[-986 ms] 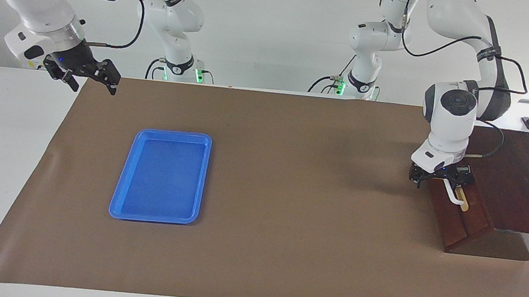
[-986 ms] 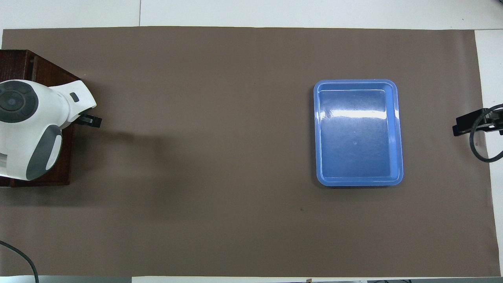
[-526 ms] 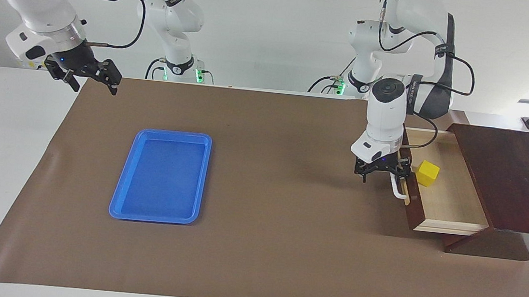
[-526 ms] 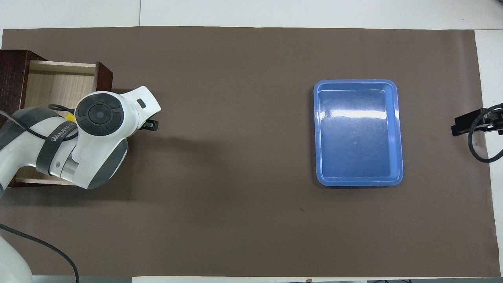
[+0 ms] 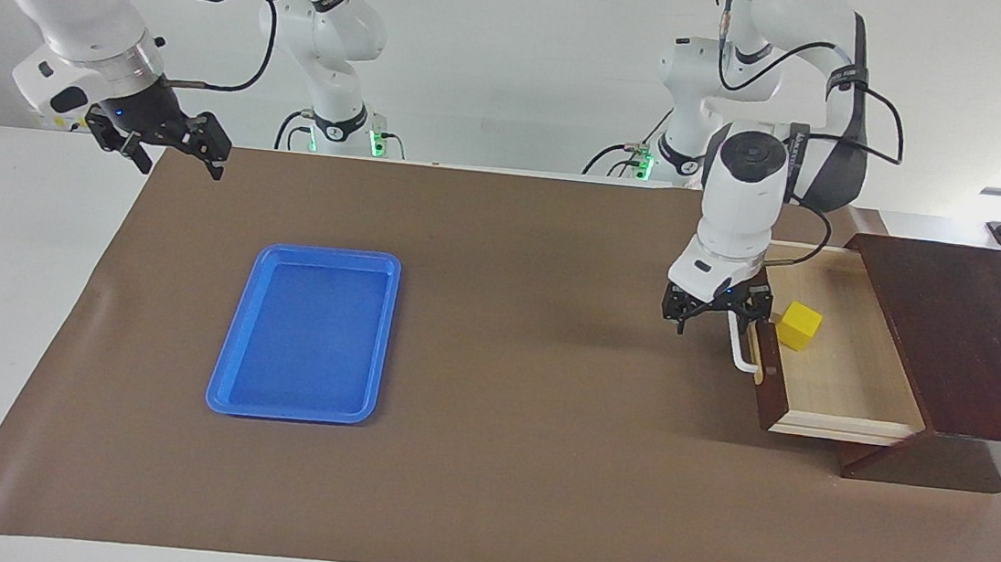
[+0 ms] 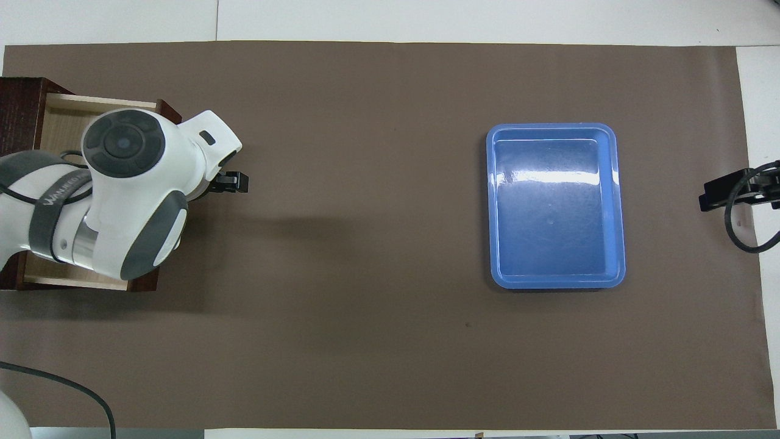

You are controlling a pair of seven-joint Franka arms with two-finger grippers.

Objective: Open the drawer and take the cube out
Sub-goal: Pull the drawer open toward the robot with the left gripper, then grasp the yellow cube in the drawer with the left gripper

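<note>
The drawer point(image 5: 840, 373) of the dark reddish-brown sloped box point(image 5: 964, 335) stands pulled out toward the middle of the table, its pale interior showing. The yellow cube point(image 5: 799, 325) sits inside it, close to the drawer front. My left gripper point(image 5: 721, 319) is at the end of the white bar handle point(image 5: 740, 352) that lies nearer the robots, slightly raised. In the overhead view the left arm covers the cube and most of the drawer point(image 6: 61, 116); only a black tip of the gripper point(image 6: 231, 182) shows. My right gripper point(image 5: 173, 153) waits open above the middle of the mat's edge at its own end.
A flat blue tray point(image 5: 329, 253) lies on the brown mat toward the right arm's end; it also shows in the overhead view point(image 6: 551, 126). The right gripper point(image 6: 722, 192) shows at that view's edge, beside the tray.
The drawer went from shut to pulled out, uncovering the cube. In the last half second the drawer front moved slightly farther out and my left gripper rose a little. The right arm barely moved.
</note>
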